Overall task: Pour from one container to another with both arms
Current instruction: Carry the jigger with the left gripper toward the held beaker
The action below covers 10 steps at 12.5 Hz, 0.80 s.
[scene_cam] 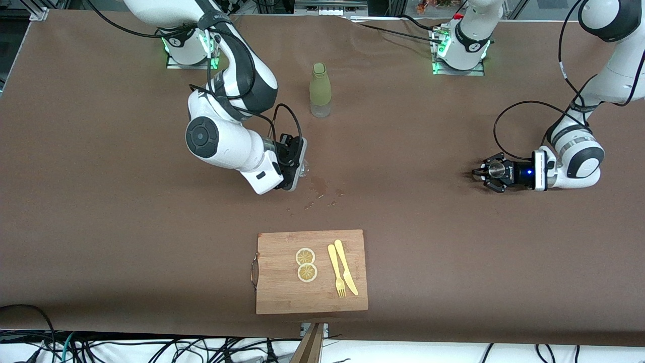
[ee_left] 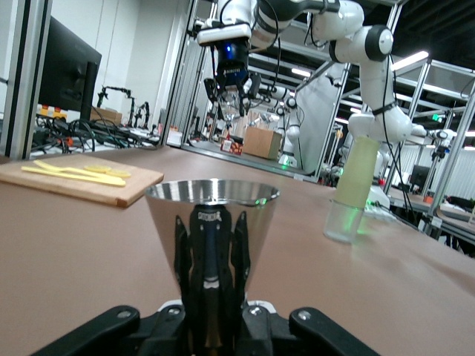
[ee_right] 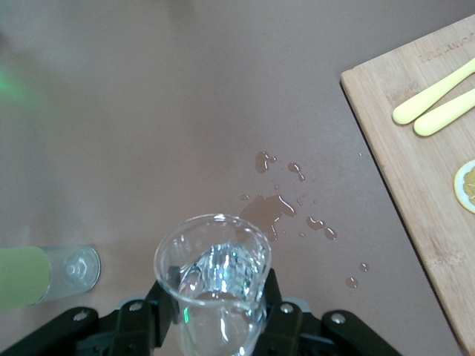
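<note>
Right end effector (scene_cam: 301, 169) pinching glass (ee_right: 213, 278) above spill (scene_cam: 320, 187), mid-surface. Left end effector (scene_cam: 485, 173) gripping steel cup (ee_left: 212, 222) upright, well apart toward left arm's edge; pouring needs both brought together.

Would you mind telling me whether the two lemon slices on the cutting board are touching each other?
Touching. In the front view the lemon slice farther from the camera meets the nearer lemon slice edge to edge on the cutting board, with no wood visible between them.
</note>
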### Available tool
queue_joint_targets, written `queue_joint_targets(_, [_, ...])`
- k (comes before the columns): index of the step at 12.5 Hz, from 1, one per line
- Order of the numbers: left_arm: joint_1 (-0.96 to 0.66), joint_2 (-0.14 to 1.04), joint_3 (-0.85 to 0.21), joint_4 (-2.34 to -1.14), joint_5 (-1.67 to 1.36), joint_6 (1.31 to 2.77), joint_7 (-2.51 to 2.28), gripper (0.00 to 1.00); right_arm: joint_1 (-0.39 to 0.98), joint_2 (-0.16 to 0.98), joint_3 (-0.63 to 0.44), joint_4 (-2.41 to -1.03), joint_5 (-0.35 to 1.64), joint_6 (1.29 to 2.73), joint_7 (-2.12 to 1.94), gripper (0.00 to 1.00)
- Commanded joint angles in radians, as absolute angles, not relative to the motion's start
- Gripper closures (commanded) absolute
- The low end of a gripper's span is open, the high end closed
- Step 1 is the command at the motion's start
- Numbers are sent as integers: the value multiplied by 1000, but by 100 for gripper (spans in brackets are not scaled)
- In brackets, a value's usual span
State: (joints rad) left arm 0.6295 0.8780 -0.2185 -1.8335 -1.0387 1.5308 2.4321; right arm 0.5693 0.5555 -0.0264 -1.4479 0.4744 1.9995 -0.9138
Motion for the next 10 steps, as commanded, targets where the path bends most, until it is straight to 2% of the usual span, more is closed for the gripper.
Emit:
queue_joint_targets(1, [559,804,-218,-1919,-1127,1589,2425,100,577,563,-31,-1417,456,1997,-890,80])
queue_joint_targets(10, [204,750,-218,-2017,-1512,1764,2467,100,572,563,-35,-1417,448,1988,-888,80])
